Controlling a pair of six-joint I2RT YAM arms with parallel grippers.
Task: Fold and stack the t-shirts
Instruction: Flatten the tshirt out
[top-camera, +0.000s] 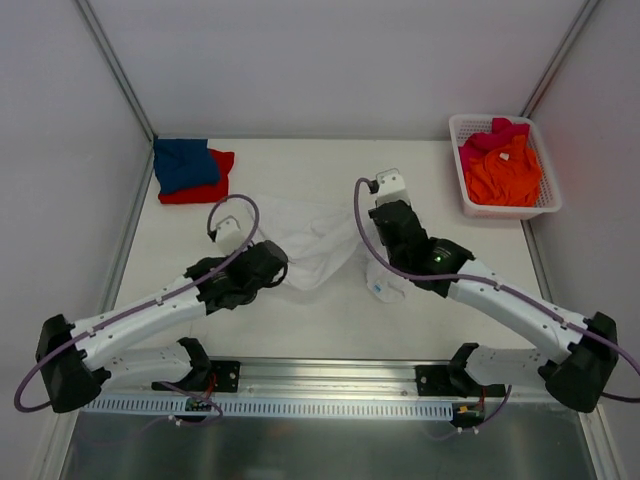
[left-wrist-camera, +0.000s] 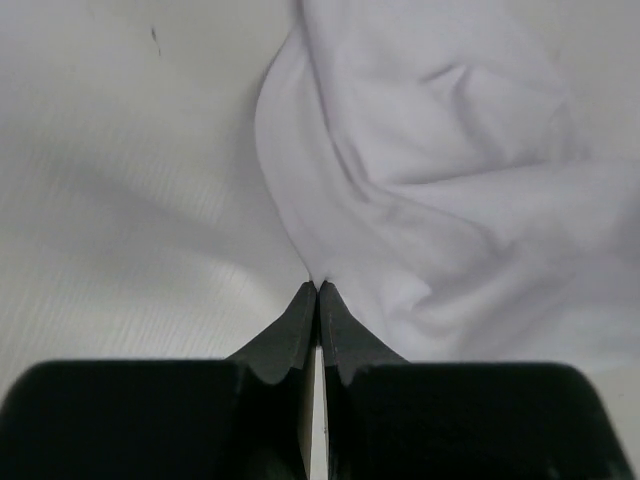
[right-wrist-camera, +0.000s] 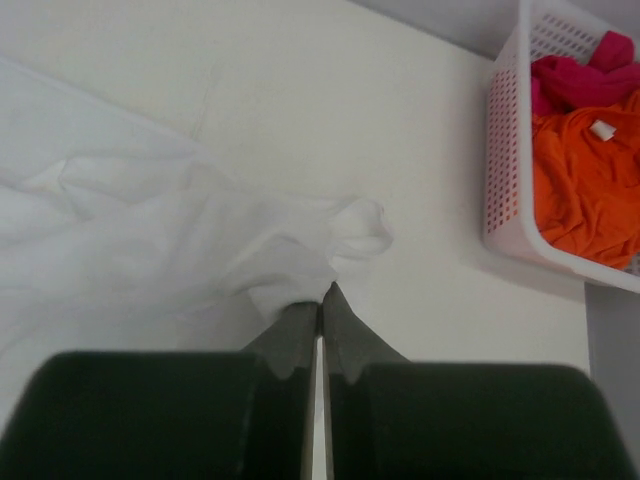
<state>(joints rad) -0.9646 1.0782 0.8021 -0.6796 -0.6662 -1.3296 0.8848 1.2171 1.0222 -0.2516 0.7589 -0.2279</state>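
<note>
Tabletop (top-camera: 330, 320), pale and matte, fills most of my overhead feed. Crumpled across its middle lies the large white cloth t-shirt (top-camera: 315, 240), spread between my two arms. At the far right corner sits the white plastic lattice basket (top-camera: 508, 212), holding the orange t-shirt (top-camera: 505, 175) with the pink t-shirt (top-camera: 490, 135) bunched behind it. At the far left corner the blue t-shirt (top-camera: 185, 165) rests folded on the red t-shirt (top-camera: 215, 185). My left gripper (left-wrist-camera: 317, 287) has its jaws pressed together on an edge of the white cloth, well above the table. My right gripper (right-wrist-camera: 322, 295) is likewise clamped on a bunched fold at the shirt's other side. From overhead both sets of fingers are hidden under the wrists, and I cannot tell which part of the shirt each one grips. The basket is cut off at the edge of the right wrist view.
</note>
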